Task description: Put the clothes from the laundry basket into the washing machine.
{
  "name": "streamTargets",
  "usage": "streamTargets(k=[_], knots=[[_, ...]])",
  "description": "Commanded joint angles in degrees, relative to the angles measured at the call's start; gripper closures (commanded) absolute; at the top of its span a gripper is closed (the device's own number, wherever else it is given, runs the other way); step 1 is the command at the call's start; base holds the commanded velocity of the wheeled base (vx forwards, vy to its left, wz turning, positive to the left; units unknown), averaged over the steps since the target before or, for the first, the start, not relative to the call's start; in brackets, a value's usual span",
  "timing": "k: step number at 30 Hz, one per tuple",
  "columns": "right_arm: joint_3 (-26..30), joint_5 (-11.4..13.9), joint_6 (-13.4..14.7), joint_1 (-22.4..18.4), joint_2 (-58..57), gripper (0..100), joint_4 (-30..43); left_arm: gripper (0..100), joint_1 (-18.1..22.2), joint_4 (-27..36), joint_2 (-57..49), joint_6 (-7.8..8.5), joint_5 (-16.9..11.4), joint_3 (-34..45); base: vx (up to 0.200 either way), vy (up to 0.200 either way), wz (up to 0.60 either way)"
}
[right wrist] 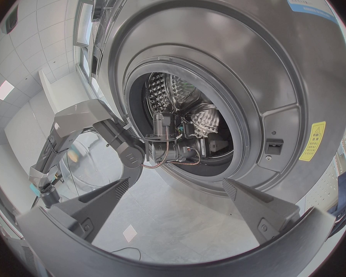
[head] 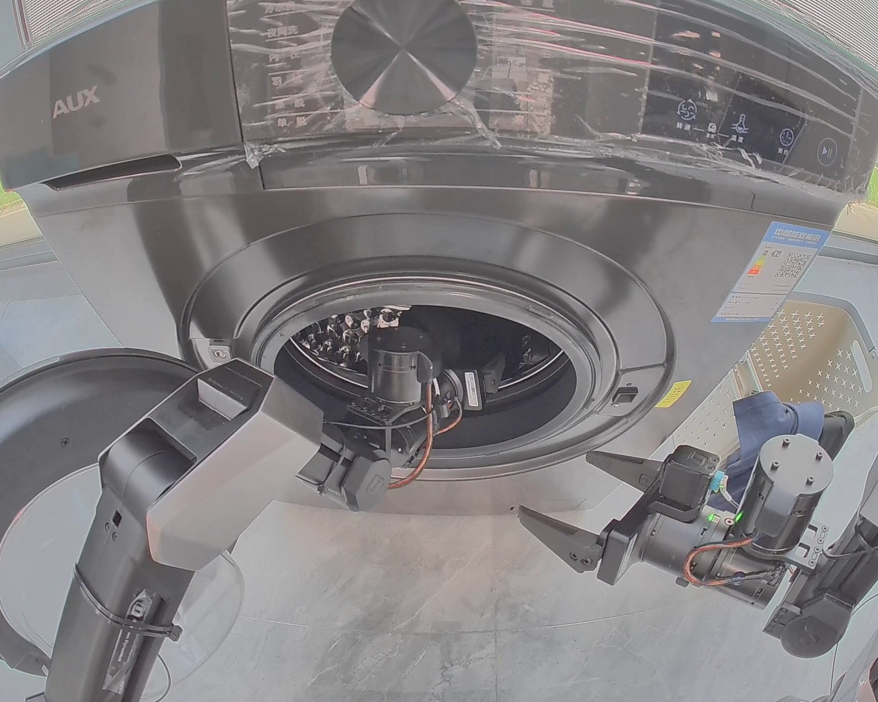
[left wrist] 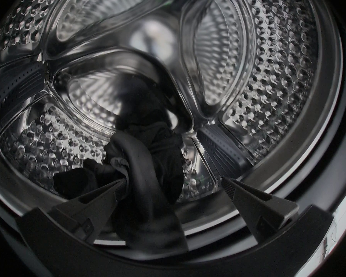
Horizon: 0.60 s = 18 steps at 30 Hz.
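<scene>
My left gripper (left wrist: 173,181) is inside the washing machine drum (left wrist: 257,58), its fingers spread wide open. A dark garment (left wrist: 153,197) lies on the drum floor between them, close against one finger (left wrist: 100,201) and draped toward the drum lip. In the head view my left arm (head: 215,441) enters the round opening (head: 595,343). My right gripper (head: 556,485) hangs open and empty in front of the machine, low and to the right. Blue clothes (head: 766,421) lie in the white laundry basket (head: 819,343) just behind my right arm.
The washing machine door (head: 39,421) stands swung open on the left. Grey tiled floor (head: 439,587) spreads in front of the machine. The right wrist view shows my left arm (right wrist: 84,124) in the opening and the basket (right wrist: 323,189) to the machine's side.
</scene>
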Motion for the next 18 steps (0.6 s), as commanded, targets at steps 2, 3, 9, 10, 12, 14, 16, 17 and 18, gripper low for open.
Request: streamTargets(k=[2,3,9,10,12,14,16,17,18], knots=[[1.01,0.02,-0.01,-0.15,-0.03,0,-0.03,0,-2.57,-0.90,-8.67,0.51,-0.73,11.46,0.000,0.000,0.00],[1.45,0.02,-0.10,-0.15,-0.03,0,-0.03,0,-3.36,-0.90,-10.61,0.51,-0.73,14.36,0.000,0.000,0.00],[1.80,0.11,-0.10,-0.15,-0.03,0,-0.03,0,-7.05,-4.33,-19.92,0.51,-0.29,28.77,0.000,0.000,0.00],[1.80,0.11,-0.10,-0.15,-0.12,0,-0.03,0,-7.75,-7.58,-21.42,0.60,0.06,31.94,0.000,0.000,0.00],[1.89,0.11,-0.10,-0.15,-0.30,0,-0.03,0,-8.19,-11.01,-23.26,0.60,0.24,35.72,0.000,0.000,0.00],[2.33,0.11,-0.10,-0.15,-0.47,0,-0.03,0,-8.63,-13.38,-25.73,1.13,0.24,40.38,0.000,0.000,0.00],[2.59,0.11,-0.10,-0.24,-0.47,0,-0.03,0,-8.98,-14.35,-27.75,1.66,0.24,43.80,0.000,0.000,0.00],[2.68,0.11,-0.01,-0.42,-0.38,0,-0.03,0,-9.77,-15.67,-30.03,1.92,-0.20,48.02,0.000,0.000,0.00],[2.77,0.11,-0.10,-0.42,-0.38,0,-0.03,0,-10.48,-16.55,-31.44,1.83,-0.55,50.75,0.000,0.000,0.00]])
